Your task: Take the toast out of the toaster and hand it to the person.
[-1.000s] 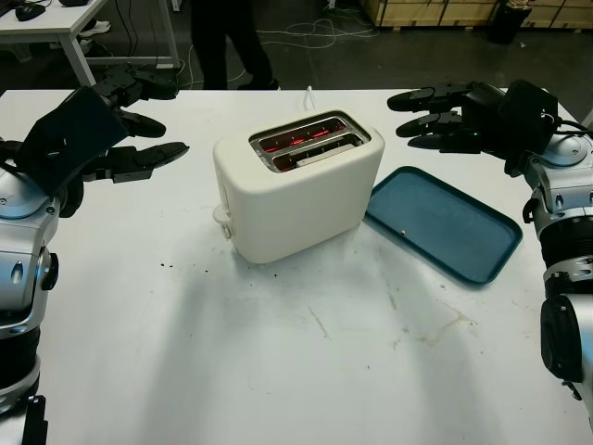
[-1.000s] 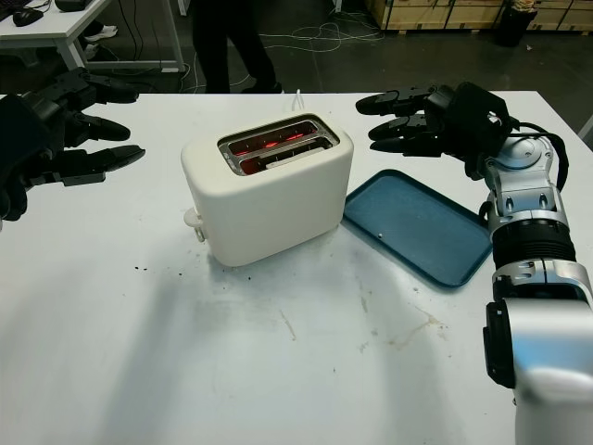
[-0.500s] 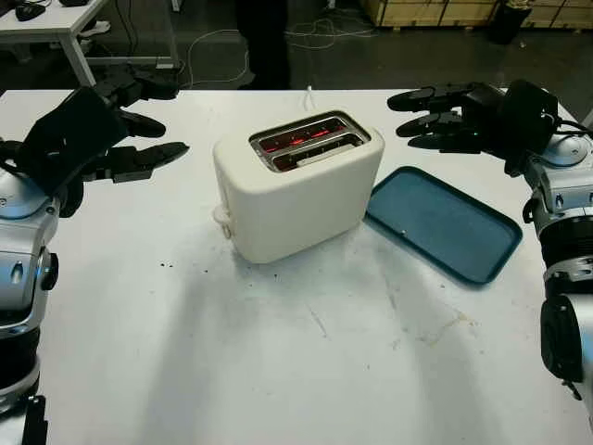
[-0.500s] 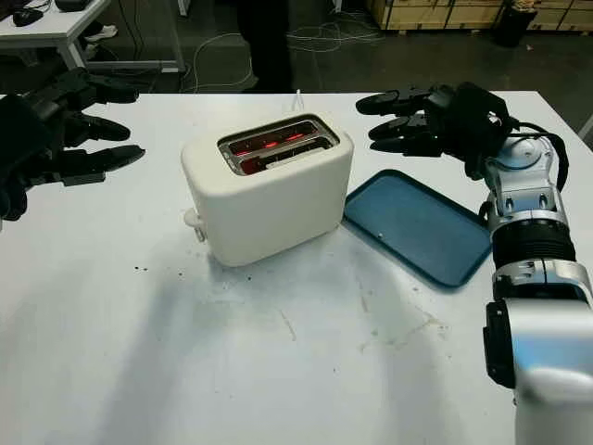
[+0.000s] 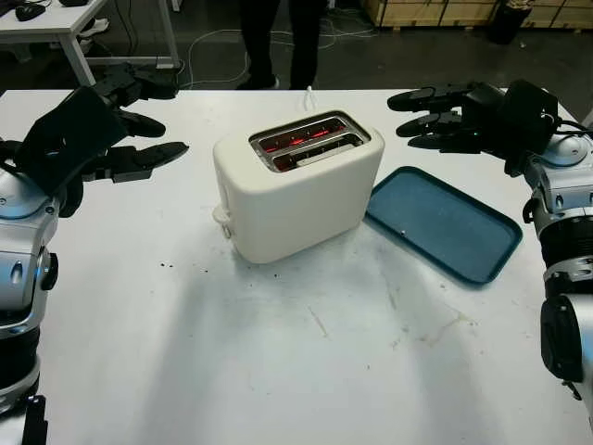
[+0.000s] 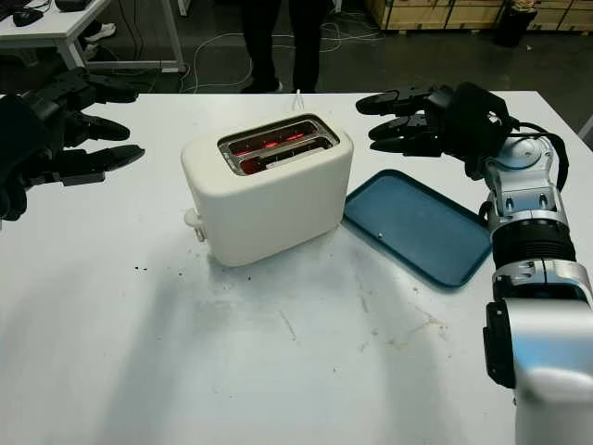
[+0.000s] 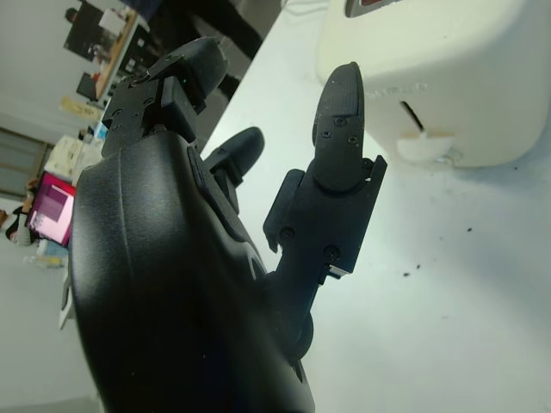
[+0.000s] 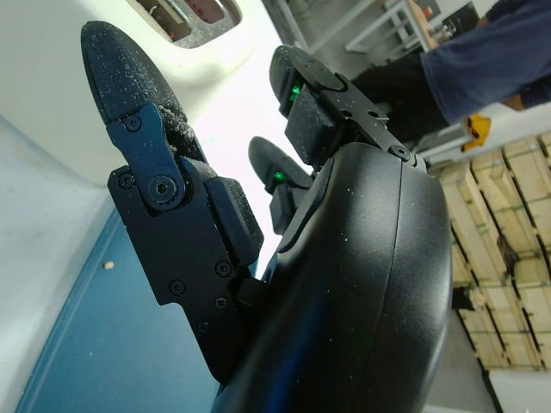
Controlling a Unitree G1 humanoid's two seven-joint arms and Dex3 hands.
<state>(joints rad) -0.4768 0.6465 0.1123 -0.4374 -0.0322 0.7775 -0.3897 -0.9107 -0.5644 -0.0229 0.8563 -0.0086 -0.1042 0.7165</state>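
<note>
Cream toaster point(image 5: 298, 184) sitting mid-table with slots glowing red, left hand point(image 5: 130, 130) hovering open off one side, right hand point(image 5: 443, 116) hovering open off the other above a blue tray point(image 5: 445, 222), person's legs point(image 5: 278, 42) standing beyond the table.

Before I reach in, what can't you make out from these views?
- Toast: inside the toaster slots only red glow and the toast's pale top edge show in the eye views; slot walls hide the depths.
- Person: cut off by the top edge, legs alone in the eye views, torso and arm in the right wrist view.
- Toaster lever side: left hand shell covers much of the left wrist view.
- Right hand open beyond the tray.
</note>
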